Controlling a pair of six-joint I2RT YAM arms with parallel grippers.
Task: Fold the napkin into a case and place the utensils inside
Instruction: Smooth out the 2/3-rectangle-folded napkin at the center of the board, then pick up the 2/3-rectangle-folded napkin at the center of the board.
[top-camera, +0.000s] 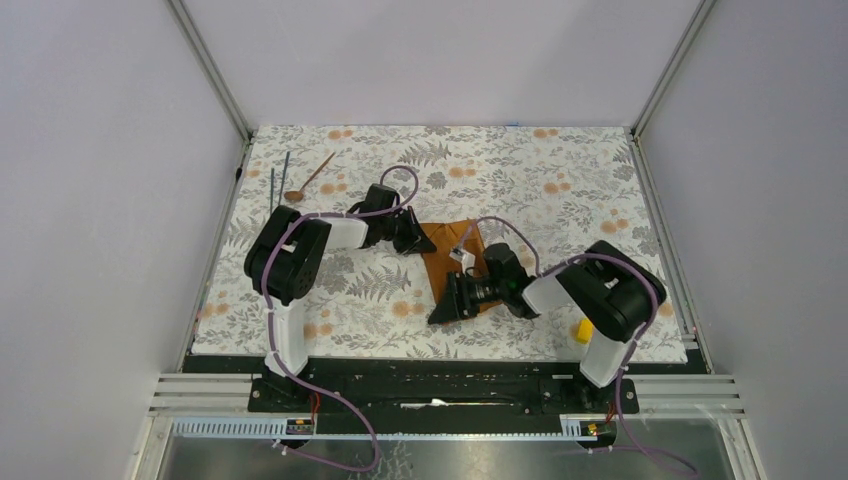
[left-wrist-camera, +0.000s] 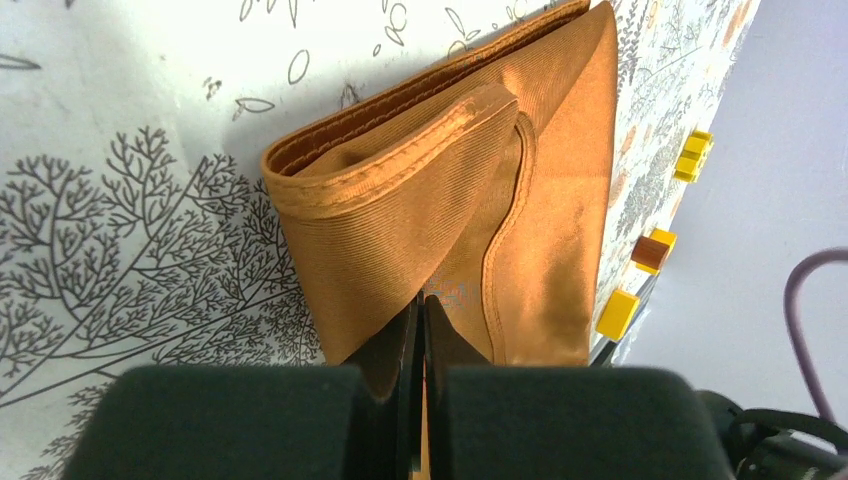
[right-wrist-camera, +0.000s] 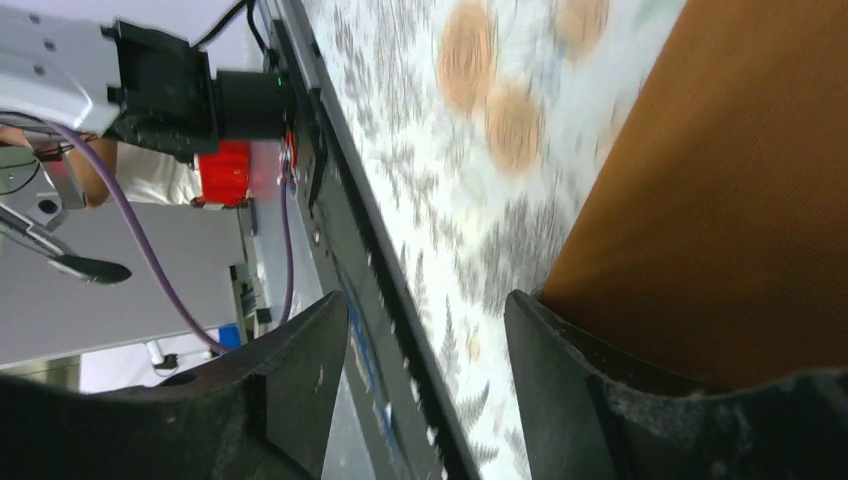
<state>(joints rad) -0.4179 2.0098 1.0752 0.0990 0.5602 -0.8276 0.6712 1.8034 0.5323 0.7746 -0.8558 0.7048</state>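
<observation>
The rust-orange napkin (top-camera: 455, 258) lies folded in layers on the floral tablecloth between the two arms. In the left wrist view the napkin (left-wrist-camera: 420, 200) shows stitched hems and a diagonal flap running to my left gripper (left-wrist-camera: 422, 305), which is shut on that flap at the napkin's left edge (top-camera: 418, 240). My right gripper (right-wrist-camera: 425, 305) is open and holds nothing. It sits low by the napkin's near corner (top-camera: 447, 305), one fingertip (right-wrist-camera: 530, 320) against the napkin's edge (right-wrist-camera: 720, 200). The copper-brown spoon (top-camera: 310, 178) and two dark rods (top-camera: 278, 182) lie at the far left.
The floral tablecloth (top-camera: 520, 170) covers the table. A yellow block (top-camera: 582, 330) sits by the right arm's base. In the left wrist view, yellow blocks (left-wrist-camera: 692, 155) (left-wrist-camera: 620, 310) and a brown one (left-wrist-camera: 655, 250) line the table's right edge. A black rail (top-camera: 440, 365) borders the front.
</observation>
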